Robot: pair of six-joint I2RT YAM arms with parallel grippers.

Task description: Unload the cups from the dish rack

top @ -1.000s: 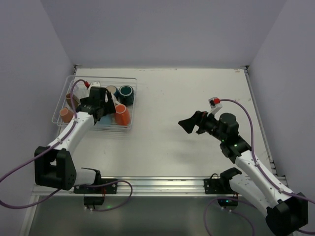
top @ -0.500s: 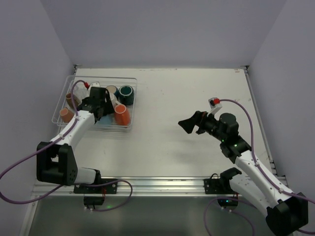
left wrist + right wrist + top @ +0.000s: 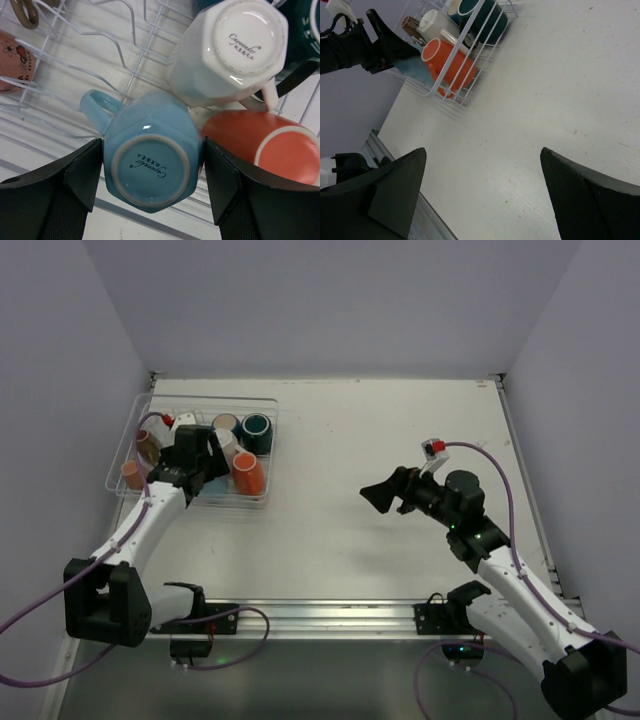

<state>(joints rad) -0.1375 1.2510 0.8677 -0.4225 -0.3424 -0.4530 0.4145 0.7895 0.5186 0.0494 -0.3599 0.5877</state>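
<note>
By my reading the unloading has barely begun. Every cup in view lies inside the dish rack (image 3: 240,400), which sits at the far left of the surface (image 3: 400,430). None stands outside it.

The left claw (image 3: 151,155) is down in the rack's near side. Its two pads are pressed against opposite flanks of the light blue mug (image 3: 150,172), which lies bottom-up with its handle pointing left. I cannot tell whether the mug has left the wires.

Touching it on the far side is a white mug (image 3: 230,50), also bottom-up, and an orange cup (image 3: 265,145) lies on its side just to the right. A dark teal cup (image 3: 257,426) is in the far right corner, and a small pink cup (image 3: 12,60) is at the left edge (the rest are too crowded to sort).

The right claw (image 3: 482,155) hangs with its jaws spread wide and nothing between them, over the bare right half of the surface and well apart from the rack.

The surface is white and matte, with a metal rail (image 3: 320,615) along its near edge. Plain pale lilac-grey walls close it in on the left, far and right sides.
</note>
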